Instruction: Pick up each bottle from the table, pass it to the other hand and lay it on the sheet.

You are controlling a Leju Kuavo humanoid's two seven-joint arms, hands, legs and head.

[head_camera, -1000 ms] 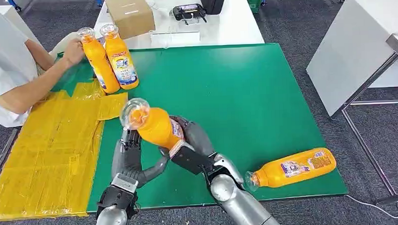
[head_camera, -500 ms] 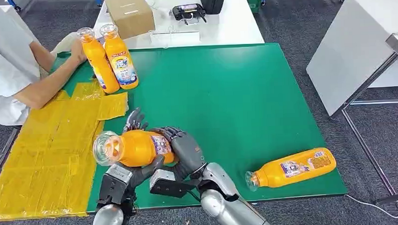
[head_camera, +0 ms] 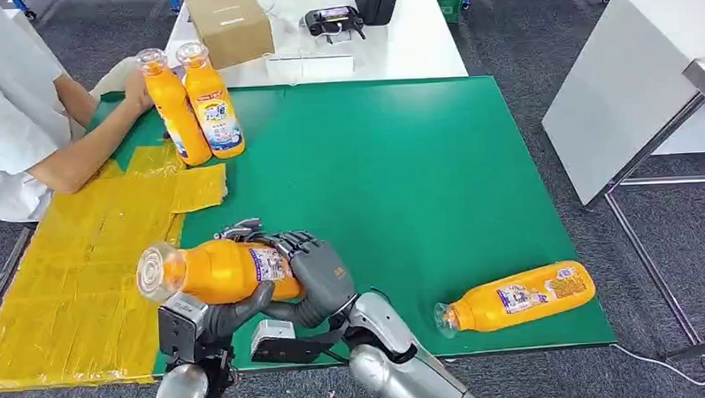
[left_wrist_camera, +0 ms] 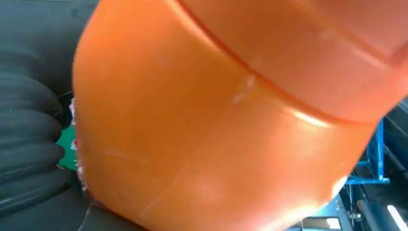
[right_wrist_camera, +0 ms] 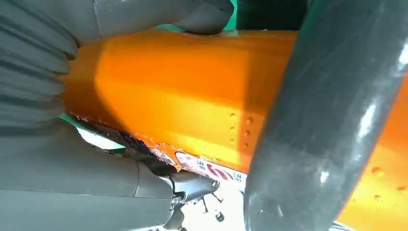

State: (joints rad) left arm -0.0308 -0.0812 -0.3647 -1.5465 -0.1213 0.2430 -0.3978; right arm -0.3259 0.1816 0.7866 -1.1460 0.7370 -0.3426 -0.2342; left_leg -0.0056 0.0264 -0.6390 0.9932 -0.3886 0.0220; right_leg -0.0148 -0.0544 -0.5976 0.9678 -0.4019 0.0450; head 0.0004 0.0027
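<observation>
One orange bottle (head_camera: 223,270), tipped level since a second ago, is being held by both the left robot hand (head_camera: 233,305) and the right robot hand (head_camera: 321,275) near the table's front edge, mid-handover.

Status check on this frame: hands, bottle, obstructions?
Left hand and right hand both grip the bottle, lying level at the sheet's edge. Nothing in the way.
</observation>
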